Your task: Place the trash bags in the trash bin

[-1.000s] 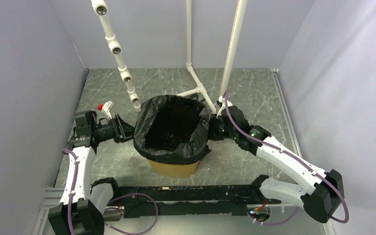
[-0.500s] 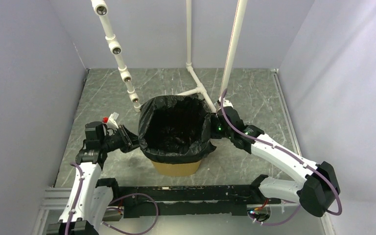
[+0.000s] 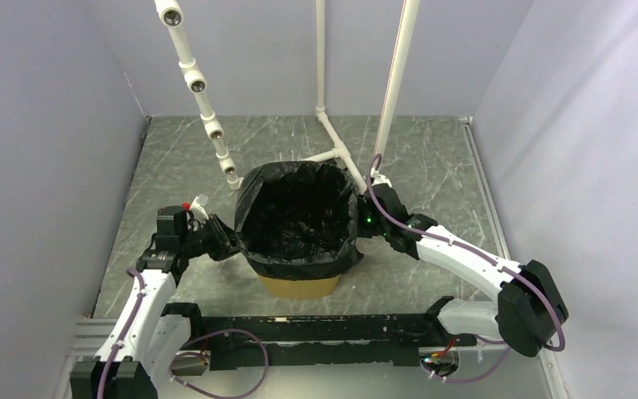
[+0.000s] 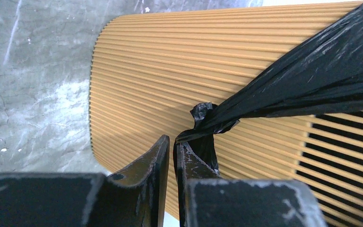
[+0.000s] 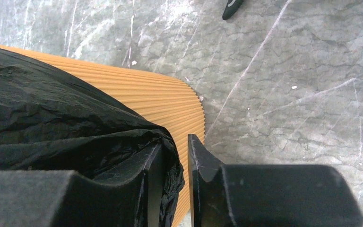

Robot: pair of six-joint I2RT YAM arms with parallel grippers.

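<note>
1. Where the overhead camera looks down, the yellow-orange bin (image 3: 299, 287) stands upright near the middle of the grey marbled table (image 3: 432, 166). The black bag (image 3: 299, 220) sits inside it with its mouth open and its edge folded out over the rim, so only the bin's lower part shows. The left gripper (image 3: 231, 243) is at the bag's left edge and the right gripper (image 3: 360, 223) at its right edge, both against the plastic. White pipes (image 3: 208, 116) rise behind the bin.
2. From the left wrist, the left gripper (image 4: 172, 142) has its fingers almost together, clamped on a twisted tip of the bag (image 4: 312, 80). The plastic stretches taut up and to the right across the bin's ribbed side (image 4: 170, 71).
3. From the right wrist, the right gripper (image 5: 175, 142) has its fingers a little apart. A fold of the bag (image 5: 52, 109) hangs against one finger and partly into the gap. Orange bin wall (image 5: 170, 99) shows between that fold and the other finger, so nothing is clamped there.
</note>
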